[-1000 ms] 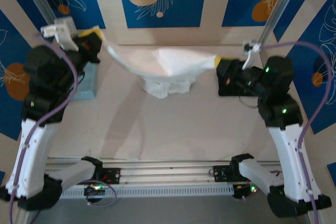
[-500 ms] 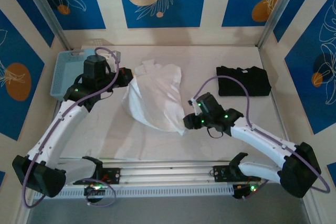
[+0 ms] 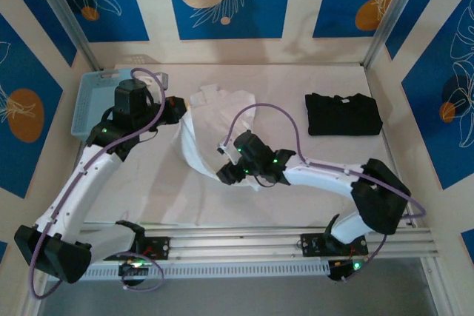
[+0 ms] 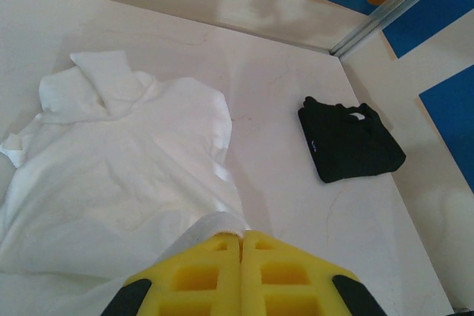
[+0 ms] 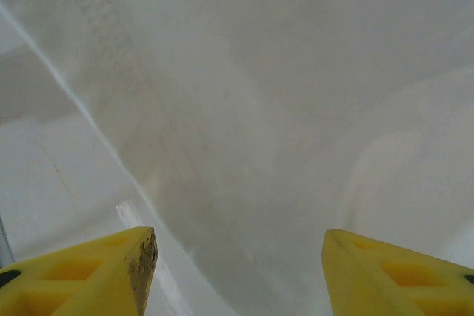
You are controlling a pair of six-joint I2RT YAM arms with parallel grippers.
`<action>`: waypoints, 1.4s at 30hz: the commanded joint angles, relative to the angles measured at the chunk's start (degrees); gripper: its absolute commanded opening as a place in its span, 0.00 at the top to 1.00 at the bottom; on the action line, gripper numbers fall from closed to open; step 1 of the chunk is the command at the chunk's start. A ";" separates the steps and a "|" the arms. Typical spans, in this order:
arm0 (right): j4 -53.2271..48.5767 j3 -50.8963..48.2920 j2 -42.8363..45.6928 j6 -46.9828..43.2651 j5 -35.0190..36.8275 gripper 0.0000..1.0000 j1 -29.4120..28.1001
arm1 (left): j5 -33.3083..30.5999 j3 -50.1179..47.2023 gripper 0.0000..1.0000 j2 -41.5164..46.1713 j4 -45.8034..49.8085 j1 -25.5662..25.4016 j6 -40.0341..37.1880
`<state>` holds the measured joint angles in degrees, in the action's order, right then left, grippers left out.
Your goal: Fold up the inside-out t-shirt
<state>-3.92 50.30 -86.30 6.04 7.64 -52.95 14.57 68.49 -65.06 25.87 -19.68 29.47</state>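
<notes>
While its yellow fingers point(image 4: 200, 279) lie pressed flat together, the left gripper point(image 4: 241, 237) pinches a raised fold of white cloth at its tips, the left edge of the inside-out t-shirt point(image 4: 126, 175). From above, that gripper point(image 3: 180, 109) sits at the shirt's left side, and the fabric there stands up off the table point(image 3: 285, 86) in a curved ridge. The right gripper point(image 5: 238, 240) hangs with its two yellow fingers point(image 5: 129, 260) spread well apart and nothing between them, pale cloth spread out just beneath. In the top view it point(image 3: 224, 173) is at the shirt's near edge, its arm reaching in low from the right. The shirt point(image 3: 222, 120) lies rumpled around the middle of the table, a bunched part at its far end and the smoother body running toward the arms. A black folded garment point(image 3: 343, 114) rests well apart to the right, near the far right corner. A blue basket point(image 3: 90, 101) stands at the far left, just behind the left arm.
</notes>
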 commanded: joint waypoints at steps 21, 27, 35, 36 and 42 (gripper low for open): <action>9.15 1.94 -6.23 -3.52 4.00 0.56 -1.18 | -1.21 -1.00 1.00 1.35 0.59 -0.27 -2.14; 10.33 -0.15 -5.63 -2.37 9.96 0.76 -0.84 | -2.20 -1.16 1.00 1.34 0.72 -0.32 -2.65; 2.49 0.10 3.29 6.48 4.78 1.00 6.28 | -14.62 -5.10 1.00 -0.26 -0.86 -0.27 -5.11; 1.26 0.61 4.58 9.45 2.02 1.00 8.17 | -14.78 -5.40 1.00 -1.35 -1.92 -0.29 -5.07; -3.61 5.20 7.11 23.07 -9.37 1.00 20.21 | -11.62 -1.02 0.98 -14.56 -8.66 -0.28 -3.37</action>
<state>-3.64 52.84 -79.64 20.60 5.26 -35.53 3.29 64.64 -74.96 21.61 -19.77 26.02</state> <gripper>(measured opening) 0.046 0.039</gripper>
